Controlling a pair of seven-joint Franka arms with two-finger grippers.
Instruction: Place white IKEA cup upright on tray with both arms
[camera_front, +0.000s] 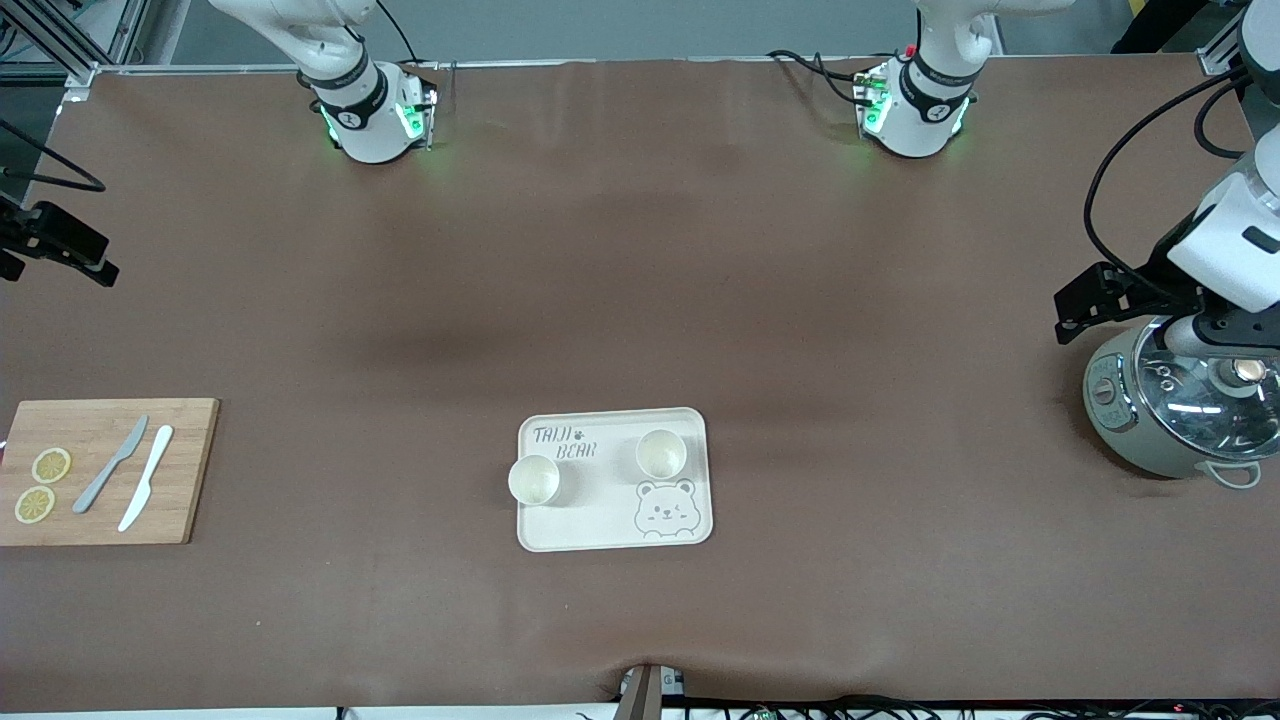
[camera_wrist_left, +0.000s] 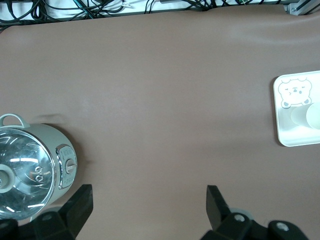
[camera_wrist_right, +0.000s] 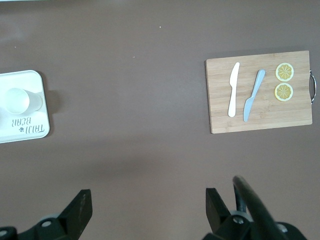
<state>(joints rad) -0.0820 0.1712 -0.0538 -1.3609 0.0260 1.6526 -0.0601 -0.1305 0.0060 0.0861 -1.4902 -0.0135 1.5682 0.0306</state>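
Observation:
The cream tray (camera_front: 600, 525) with bear drawing lies mid-table, near the front camera. Two white cups stand upright on it: one (camera_front: 534, 480) at the tray's edge toward the right arm's end, the other (camera_front: 661, 453) by the bear drawing. My left gripper (camera_front: 1085, 305) hangs open and empty over the table beside a pot; its wrist view (camera_wrist_left: 148, 197) shows the tray (camera_wrist_left: 287, 135) and one cup (camera_wrist_left: 311, 116) apart from it. My right gripper (camera_front: 85, 260) hangs open and empty at the right arm's end; its wrist view (camera_wrist_right: 147, 200) shows the tray (camera_wrist_right: 30, 132) and a cup (camera_wrist_right: 20, 100).
A pot with a glass lid (camera_front: 1180, 410) stands at the left arm's end, under the left wrist. A wooden cutting board (camera_front: 185, 470) with two knives and two lemon slices lies at the right arm's end. Brown mat covers the table.

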